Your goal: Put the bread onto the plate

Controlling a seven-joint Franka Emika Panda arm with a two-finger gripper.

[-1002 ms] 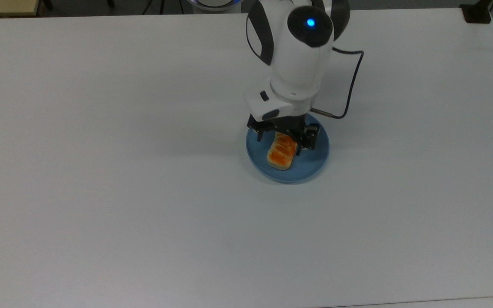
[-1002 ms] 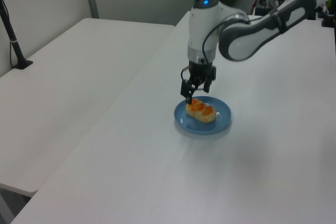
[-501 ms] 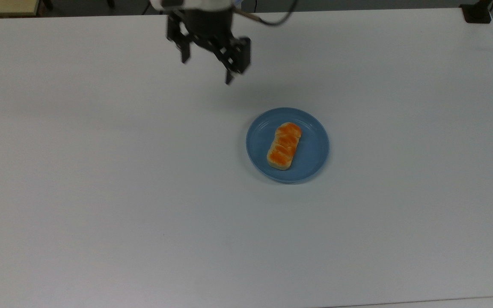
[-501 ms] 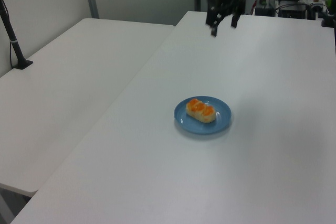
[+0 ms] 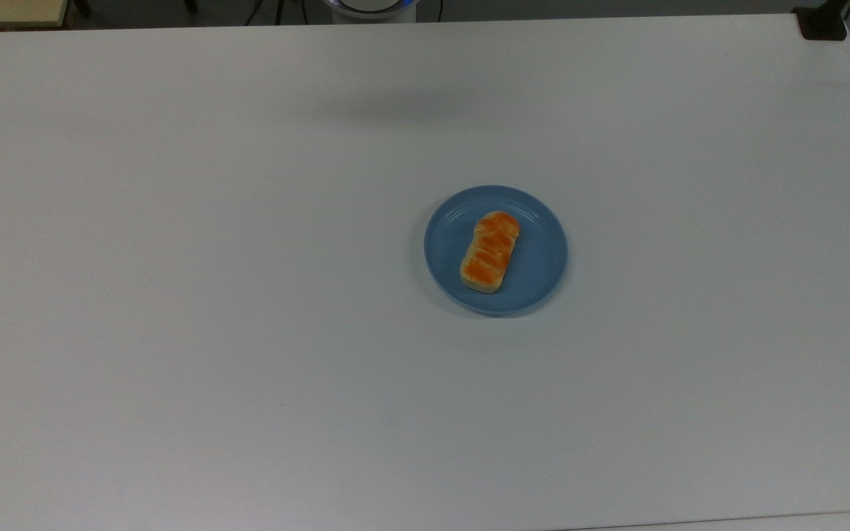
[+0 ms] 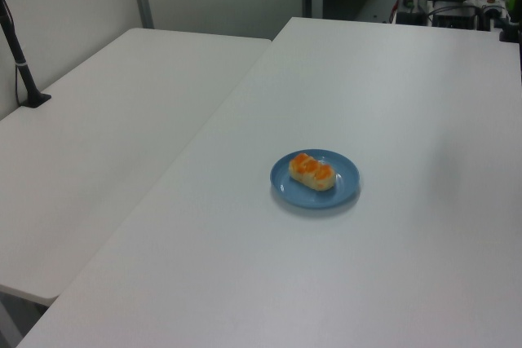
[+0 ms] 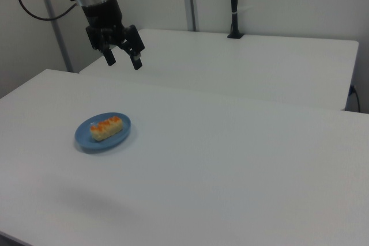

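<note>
The bread (image 5: 491,251), an oblong roll with an orange-brown top, lies flat on the round blue plate (image 5: 543,258), a little left of its middle in the top view. The left view shows the bread (image 6: 313,172) on the plate (image 6: 344,181), and the right view shows the bread (image 7: 105,128) on the plate (image 7: 122,132) too. High above the table in the right view hangs my gripper (image 7: 123,59), up and to the right of the plate, open, with nothing between its fingers.
The plate rests on a wide white table (image 5: 248,295). A second white table (image 6: 106,120) adjoins it. A black post (image 7: 233,4) stands at the far table's back edge in the right view, and another black post (image 6: 18,59) at the left view's left.
My gripper rose off the bread, swung away toward the top view's upper left, and has left the top view and all but left the left view, at its top edge. The bread stayed on the plate.
</note>
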